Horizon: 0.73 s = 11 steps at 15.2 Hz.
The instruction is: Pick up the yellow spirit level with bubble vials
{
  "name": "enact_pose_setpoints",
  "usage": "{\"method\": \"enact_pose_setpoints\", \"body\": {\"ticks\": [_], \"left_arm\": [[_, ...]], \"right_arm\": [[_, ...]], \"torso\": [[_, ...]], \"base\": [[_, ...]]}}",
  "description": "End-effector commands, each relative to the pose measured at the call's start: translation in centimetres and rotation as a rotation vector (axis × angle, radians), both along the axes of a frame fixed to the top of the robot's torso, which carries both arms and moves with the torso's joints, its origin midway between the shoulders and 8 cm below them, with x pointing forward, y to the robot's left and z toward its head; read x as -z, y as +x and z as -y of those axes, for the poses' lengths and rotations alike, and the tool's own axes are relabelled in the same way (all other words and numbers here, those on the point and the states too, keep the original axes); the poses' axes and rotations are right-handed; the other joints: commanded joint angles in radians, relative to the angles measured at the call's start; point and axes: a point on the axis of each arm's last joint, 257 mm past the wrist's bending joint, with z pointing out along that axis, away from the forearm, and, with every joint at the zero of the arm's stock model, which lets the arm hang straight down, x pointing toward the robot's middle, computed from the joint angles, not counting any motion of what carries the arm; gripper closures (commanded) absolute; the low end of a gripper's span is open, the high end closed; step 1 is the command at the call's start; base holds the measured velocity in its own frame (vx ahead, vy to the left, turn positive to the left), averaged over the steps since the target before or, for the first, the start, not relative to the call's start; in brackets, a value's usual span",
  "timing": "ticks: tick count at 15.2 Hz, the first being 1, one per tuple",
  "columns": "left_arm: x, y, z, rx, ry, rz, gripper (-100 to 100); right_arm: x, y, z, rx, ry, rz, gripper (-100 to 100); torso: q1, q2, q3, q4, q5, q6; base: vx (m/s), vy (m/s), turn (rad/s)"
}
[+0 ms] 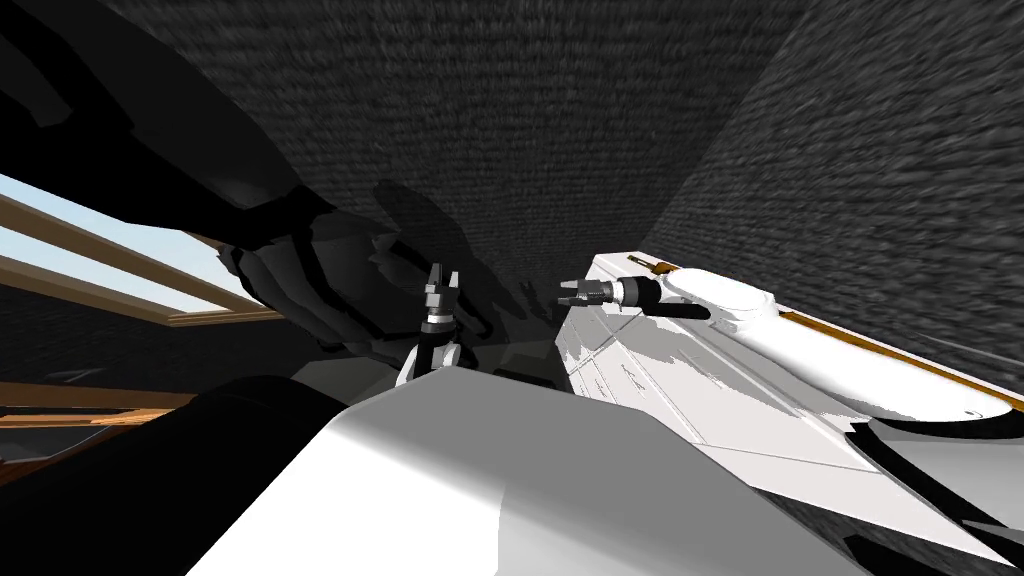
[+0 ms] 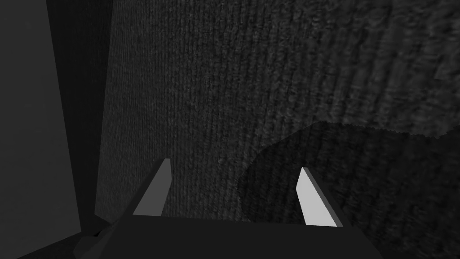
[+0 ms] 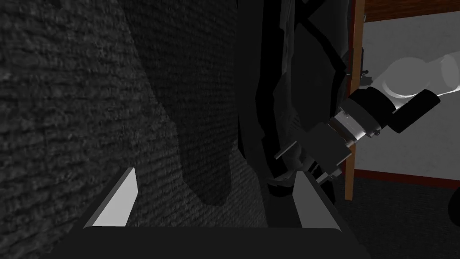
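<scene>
I cannot tell where the yellow spirit level is, but the left gripper (image 1: 443, 273) points up at a dark wall (image 1: 520, 120), fingers wide apart, and the right gripper (image 1: 564, 293), wide too, points sideways toward it beside a white cabinet (image 1: 640, 385).

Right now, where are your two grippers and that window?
Left gripper (image 1: 443, 272): head view, midway between its fingertips.
Right gripper (image 1: 566, 293): head view, midway between its fingertips.
Window (image 1: 120, 278): head view, pale pane between two wooden bars.

Dim dark textured walls (image 1: 520, 120), wood-framed window (image 1: 120, 270) — daylight
</scene>
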Motion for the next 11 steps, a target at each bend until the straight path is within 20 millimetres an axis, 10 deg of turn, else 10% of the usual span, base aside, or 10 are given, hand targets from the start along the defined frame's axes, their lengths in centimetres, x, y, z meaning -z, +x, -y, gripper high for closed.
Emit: {"method": "enact_pose_setpoints", "body": {"ticks": [1, 2, 11], "left_arm": [[0.0, 0.0, 0.0, 0.000, 0.000, 0.000, 0], [0.0, 0.0, 0.0, 0.000, 0.000, 0.000, 0], [0.0, 0.0, 0.0, 0.000, 0.000, 0.000, 0]], "right_arm": [[-0.6, 0.8, 1.0, 0.006, -0.048, 0.022, -100], [1.5, 1.4, 3.3, 0.033, -0.135, -0.015, -100], [-0.5, 4.6, 10.0, 0.126, -0.355, 0.033, -100]], "torso": [[0.000, 0.000, 0.000, 0.000, 0.000, 0.000], [0.000, 0.001, 0.000, 0.000, 0.000, 0.000], [-0.001, 0.001, 0.001, 0.000, 0.000, 0.000]], "base": [[0.052, 0.018, -0.012], [0.064, 0.019, -0.018], [0.056, 0.013, -0.016]]}}
